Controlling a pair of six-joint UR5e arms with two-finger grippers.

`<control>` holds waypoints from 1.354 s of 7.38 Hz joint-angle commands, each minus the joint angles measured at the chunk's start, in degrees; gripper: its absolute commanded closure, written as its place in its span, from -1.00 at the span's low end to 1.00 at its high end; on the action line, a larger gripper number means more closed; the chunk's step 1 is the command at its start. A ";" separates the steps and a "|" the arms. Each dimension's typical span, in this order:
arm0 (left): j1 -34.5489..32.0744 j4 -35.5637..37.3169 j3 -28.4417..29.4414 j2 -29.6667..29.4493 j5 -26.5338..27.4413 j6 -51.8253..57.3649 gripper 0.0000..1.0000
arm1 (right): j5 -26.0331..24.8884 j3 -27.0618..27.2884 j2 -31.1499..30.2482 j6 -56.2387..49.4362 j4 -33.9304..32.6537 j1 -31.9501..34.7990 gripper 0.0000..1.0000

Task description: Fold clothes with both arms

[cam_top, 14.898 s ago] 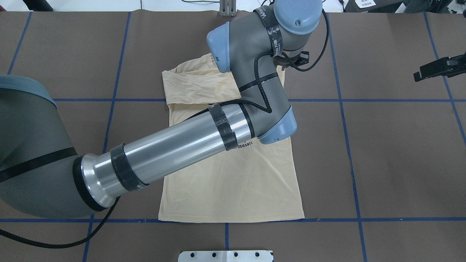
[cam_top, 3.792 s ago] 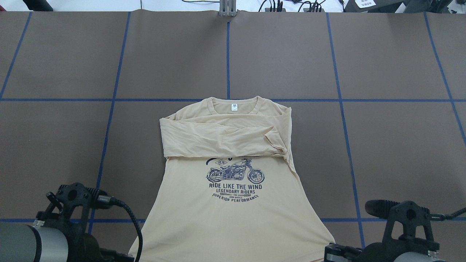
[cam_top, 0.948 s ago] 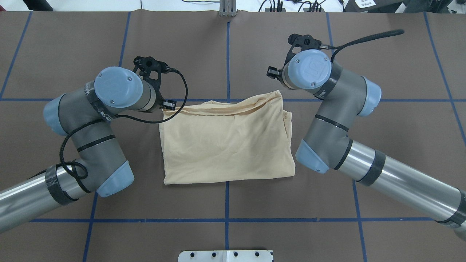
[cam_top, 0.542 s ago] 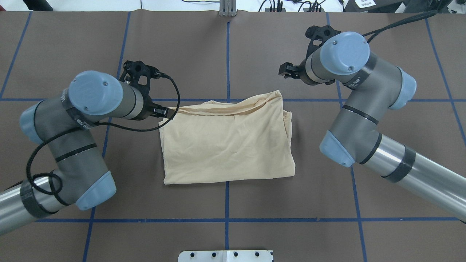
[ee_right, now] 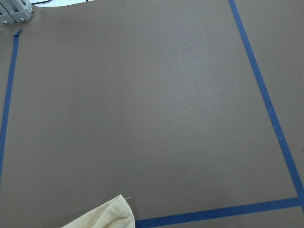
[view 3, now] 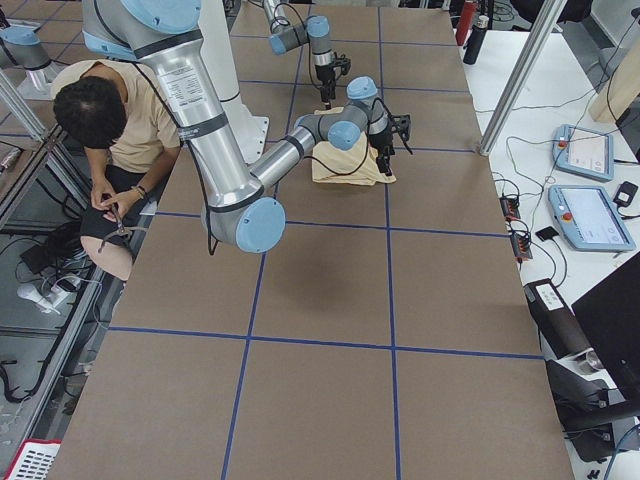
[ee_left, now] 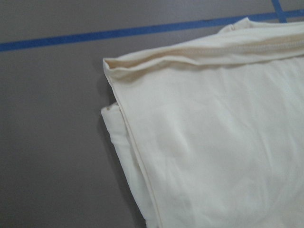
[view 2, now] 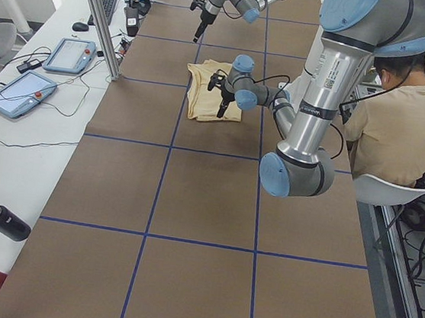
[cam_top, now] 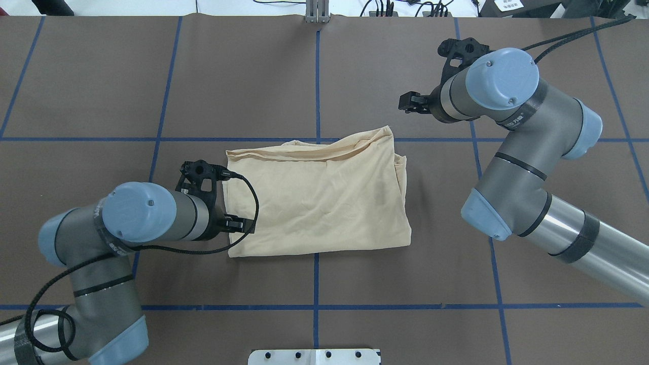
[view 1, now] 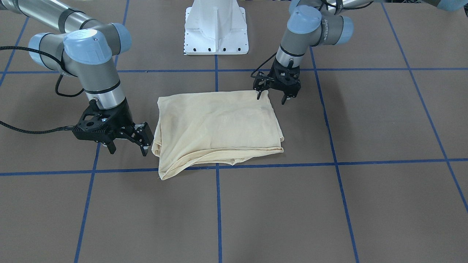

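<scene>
The cream-yellow T-shirt (cam_top: 317,197) lies folded into a rectangle on the brown table, print hidden; it also shows in the front view (view 1: 219,126). My left gripper (cam_top: 237,223) is open and empty at the shirt's near left corner; in the front view (view 1: 271,99) one fingertip hangs over that corner. The left wrist view shows the layered shirt corner (ee_left: 213,142) from close above. My right gripper (cam_top: 413,101) is open and empty, beyond the shirt's far right corner; in the front view (view 1: 128,151) it hangs just beside the shirt's edge. A shirt tip (ee_right: 109,213) shows in the right wrist view.
Blue tape lines (cam_top: 317,76) grid the brown table cover. The white pedestal base (view 1: 215,27) stands at the robot's side. A metal bracket (cam_top: 318,12) sits at the far edge. A seated person (view 2: 400,127) and tablets (view 2: 20,95) flank the table.
My left gripper has moved from the shirt's far left corner back toward the robot to the near left corner. My right arm has drawn a little further right. The shirt has not moved.
</scene>
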 commanded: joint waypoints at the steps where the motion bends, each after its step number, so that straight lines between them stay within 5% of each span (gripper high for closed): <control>1: 3.12 -0.22 0.33 0.09 0.84 -2.24 -0.27 | -0.12 0.51 -0.04 -0.01 0.00 0.00 -1.00; 6: 3.82 -0.13 0.68 0.26 1.01 -2.24 -0.17 | -0.20 1.39 -0.39 0.78 0.00 0.00 -1.00; 8: 4.08 -0.13 0.95 0.26 1.01 -2.24 0.15 | -0.20 1.40 -0.39 0.87 0.00 0.00 -1.00; 9: 4.17 -0.13 0.95 0.26 1.01 -2.32 0.45 | -0.20 1.31 -0.39 0.79 0.00 0.00 -1.00; 10: 4.17 -0.13 0.95 0.26 1.10 -3.02 0.99 | -0.12 1.31 -0.30 0.78 0.00 0.00 -1.00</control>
